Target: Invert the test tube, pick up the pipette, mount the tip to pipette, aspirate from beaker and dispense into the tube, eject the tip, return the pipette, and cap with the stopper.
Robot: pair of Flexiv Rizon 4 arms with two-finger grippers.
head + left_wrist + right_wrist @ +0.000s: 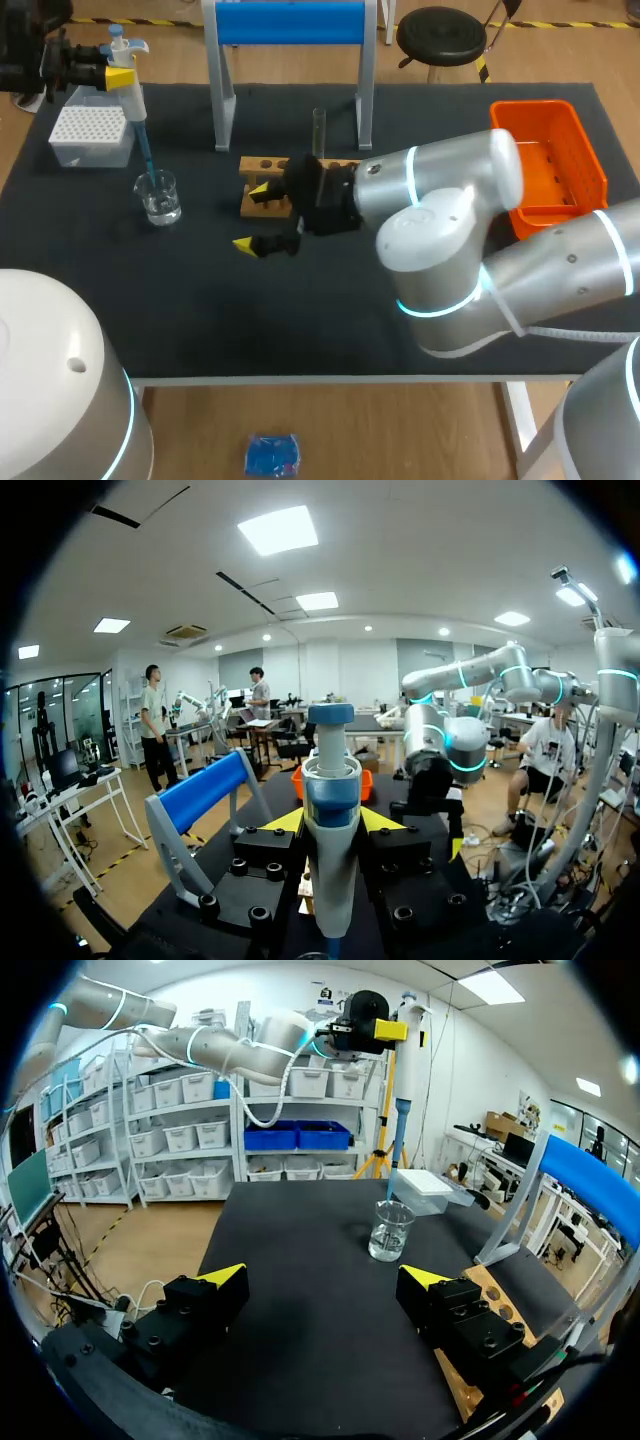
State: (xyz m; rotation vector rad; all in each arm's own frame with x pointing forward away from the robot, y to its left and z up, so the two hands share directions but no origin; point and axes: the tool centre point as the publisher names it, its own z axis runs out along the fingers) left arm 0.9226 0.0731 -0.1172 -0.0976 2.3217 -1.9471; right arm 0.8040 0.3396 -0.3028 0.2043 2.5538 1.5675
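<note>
A dark cloth covers the surface (200, 320); an orange plastic basket (535, 106) with slotted walls sits at its far right, near the edge; a stand (290, 22) with grey legs and a blue bar across the top rises at the far middle; a wooden block (265, 164) with a row of round holes lies just in front of the stand, well apart from the basket.

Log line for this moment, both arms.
phase: aspirate | left gripper: shut on pipette, tip in beaker | right gripper: open, empty, beside rack | test tube: upright in rack
</note>
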